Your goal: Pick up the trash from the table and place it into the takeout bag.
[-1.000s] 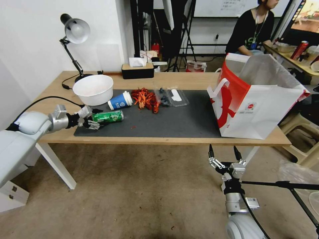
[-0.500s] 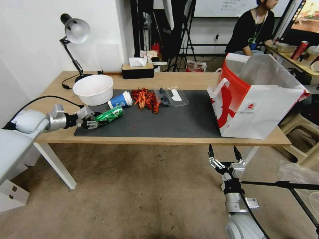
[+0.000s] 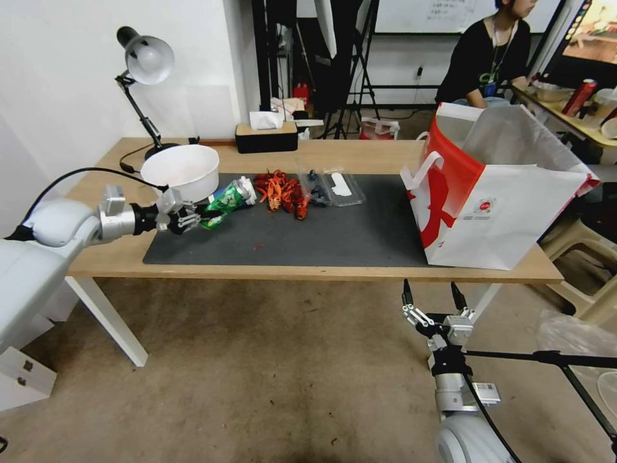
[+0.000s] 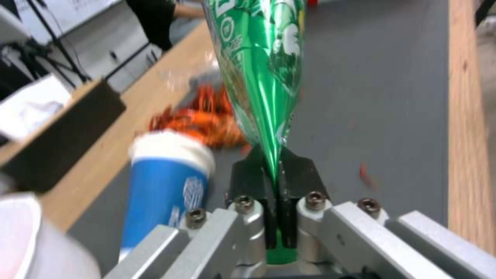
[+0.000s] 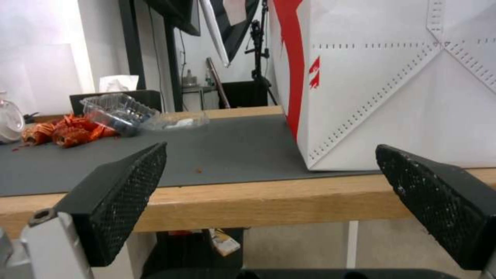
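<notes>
- The left claw (image 3: 193,220) is pinched on the crushed end of the green drink can (image 3: 223,200), its pads pressed nearly together over the flattened metal, with the rest of the can sticking out ahead of it.
- In the head view the can appears clear of the dark grey mat (image 3: 321,241), tilted upward away from the claw.
- Just beyond the can lies the blue paper cup (image 4: 168,182) on its side, and past that a heap of red crayfish shells (image 3: 281,190) and a clear plastic clamshell tray (image 3: 331,186).
- A white bowl (image 3: 180,168) sits close beside the left claw, on its far side.
- The takeout bag (image 3: 508,212) stands well apart from the claw at the opposite end of the counter (image 3: 360,154), mouth open upward.
- The grip is only on a thin folded edge, so I judge the carry should be smooth, the can kept high enough to pass over the shells and the bag's rim, and released only once it is over the opening.
- The right claw (image 3: 429,297) hangs spread wide below the counter edge, near the bag.
</notes>
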